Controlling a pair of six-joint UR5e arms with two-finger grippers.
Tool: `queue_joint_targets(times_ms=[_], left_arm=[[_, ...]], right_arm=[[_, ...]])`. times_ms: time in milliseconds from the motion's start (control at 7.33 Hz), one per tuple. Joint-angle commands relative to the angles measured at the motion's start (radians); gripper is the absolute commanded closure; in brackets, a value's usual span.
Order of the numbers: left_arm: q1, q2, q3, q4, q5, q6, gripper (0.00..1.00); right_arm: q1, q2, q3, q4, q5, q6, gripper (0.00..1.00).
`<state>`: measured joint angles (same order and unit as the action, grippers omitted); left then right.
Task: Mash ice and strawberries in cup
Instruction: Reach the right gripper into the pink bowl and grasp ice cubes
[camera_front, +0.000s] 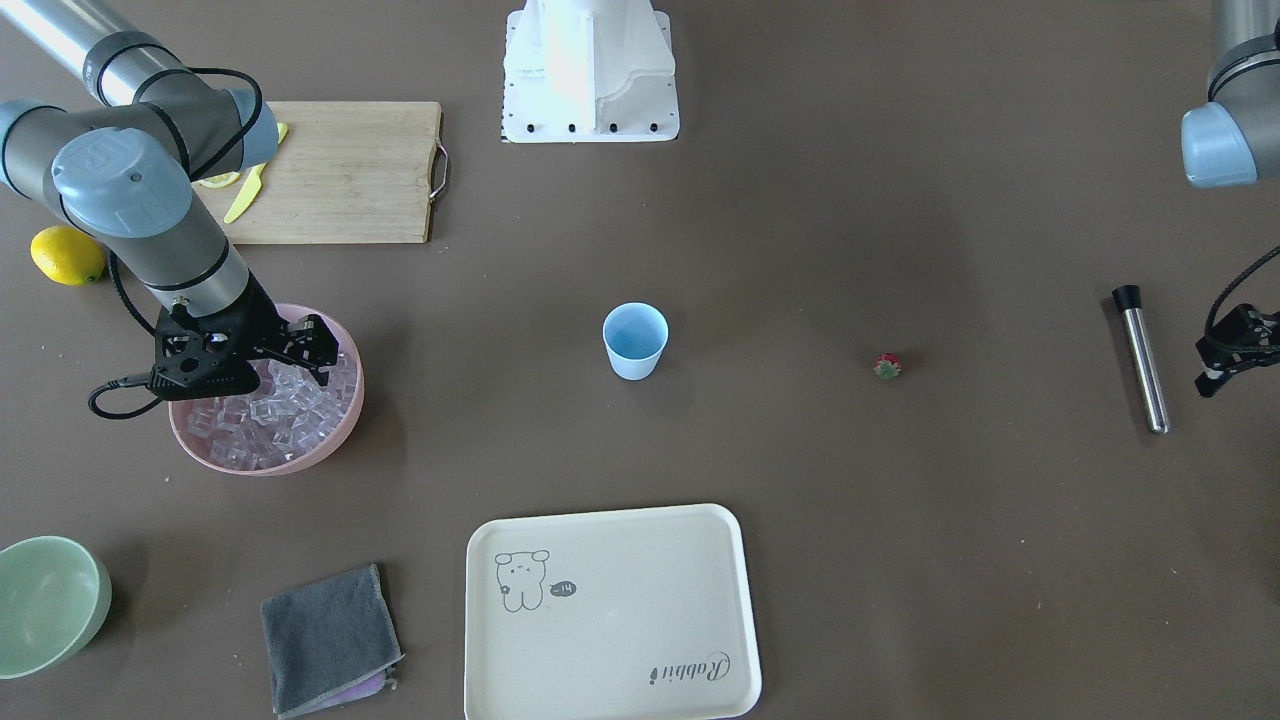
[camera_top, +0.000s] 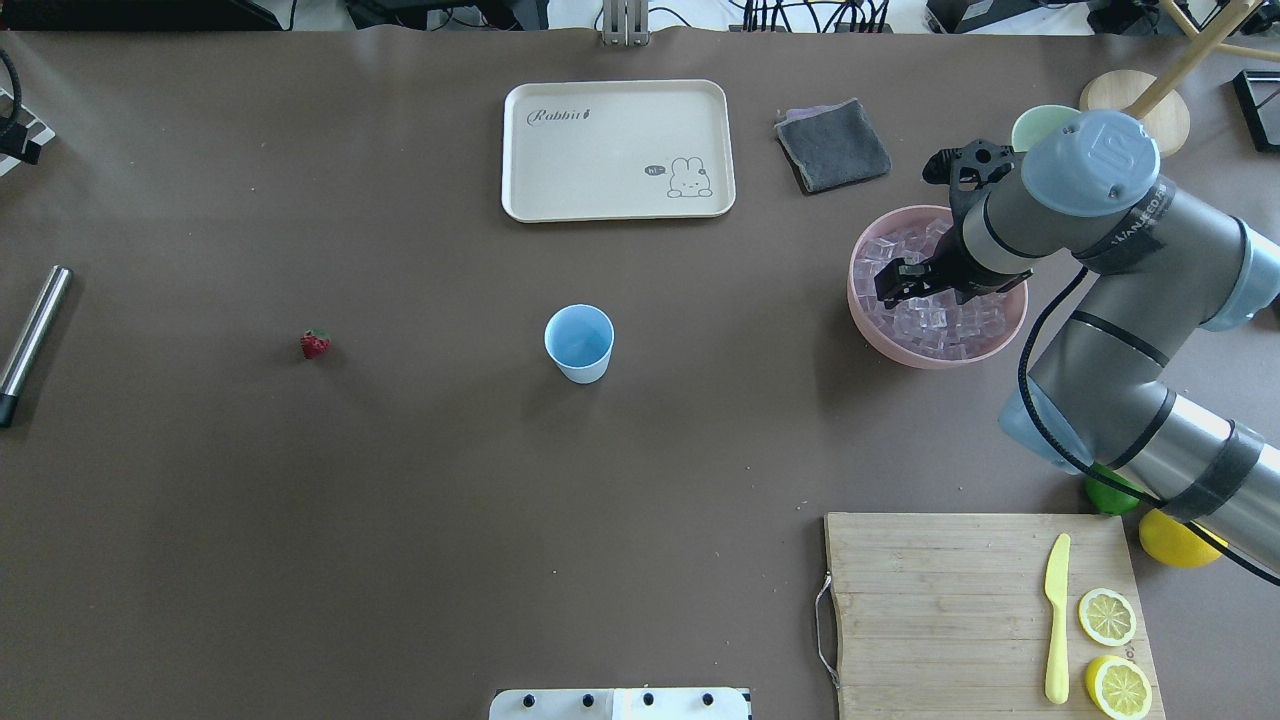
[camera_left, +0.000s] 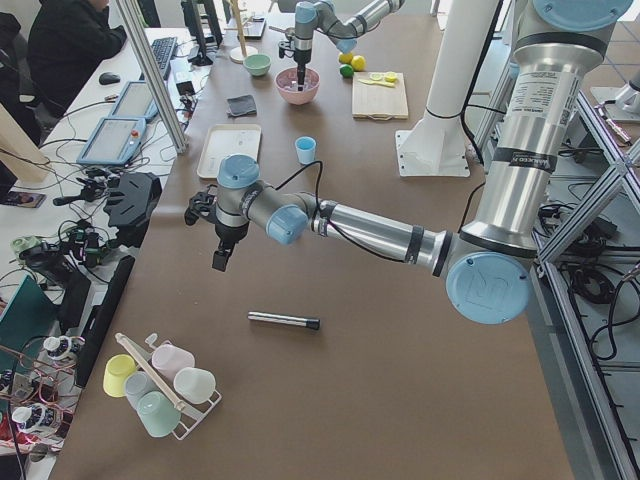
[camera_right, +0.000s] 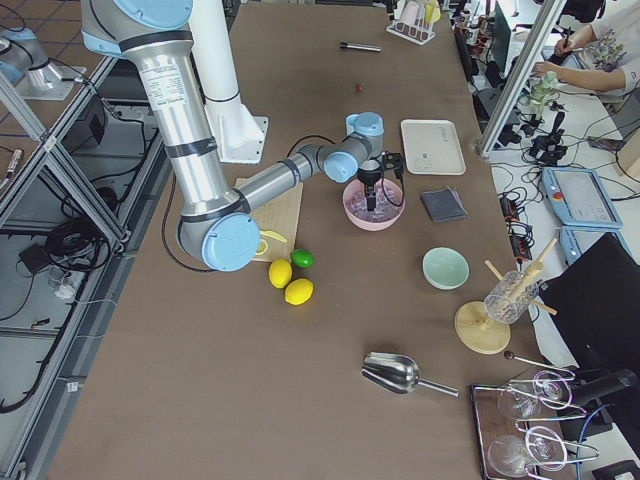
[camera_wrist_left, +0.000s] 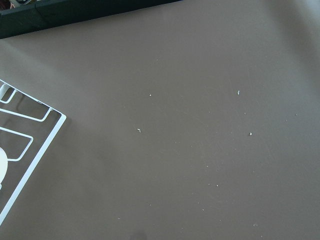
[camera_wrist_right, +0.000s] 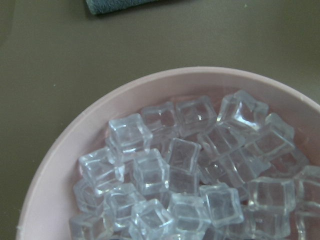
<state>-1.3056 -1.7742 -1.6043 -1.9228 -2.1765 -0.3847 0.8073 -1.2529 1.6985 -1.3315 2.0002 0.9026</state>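
The light-blue cup (camera_front: 634, 340) stands upright and empty mid-table, also in the overhead view (camera_top: 579, 342). The small red strawberry (camera_front: 887, 366) lies alone on the table toward the robot's left (camera_top: 315, 344). Clear ice cubes (camera_wrist_right: 190, 170) fill the pink bowl (camera_front: 255, 468) on the robot's right (camera_top: 880, 345). My right gripper (camera_front: 312, 352) hangs just over the ice (camera_top: 925, 320) with its jaws apart and nothing between them. My left gripper (camera_front: 1232, 352) is at the view's edge, beyond a metal muddler (camera_front: 1142, 360); its jaws are cut off.
A cream tray (camera_front: 610, 610), a grey cloth (camera_front: 328, 640) and a pale green bowl (camera_front: 45, 605) sit on the operators' side. A cutting board (camera_front: 340, 175) with a yellow knife and lemon pieces and a whole lemon (camera_front: 66, 255) lie by the right arm. A white wire rack (camera_wrist_left: 30, 150) is below the left wrist.
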Motion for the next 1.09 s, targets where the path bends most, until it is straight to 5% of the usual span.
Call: queue_joint_targets(times_ms=[0, 136, 409, 955], left_arm=[[0.002, -0.001, 0.001, -0.001, 0.000, 0.000, 0.02], [0.002, -0.001, 0.001, -0.002, 0.000, 0.001, 0.02], [0.002, -0.001, 0.001, -0.002, 0.000, 0.001, 0.02], [0.005, -0.002, 0.001, -0.004, 0.000, 0.001, 0.02]], right_arm=[[-0.011, -0.010, 0.003, 0.000, -0.008, 0.001, 0.26], [-0.014, -0.010, 0.004, 0.000, -0.008, 0.002, 0.31], [-0.022, -0.011, 0.006, 0.002, -0.020, 0.002, 0.59], [-0.020, -0.010, 0.007, 0.002, -0.020, 0.004, 0.69]])
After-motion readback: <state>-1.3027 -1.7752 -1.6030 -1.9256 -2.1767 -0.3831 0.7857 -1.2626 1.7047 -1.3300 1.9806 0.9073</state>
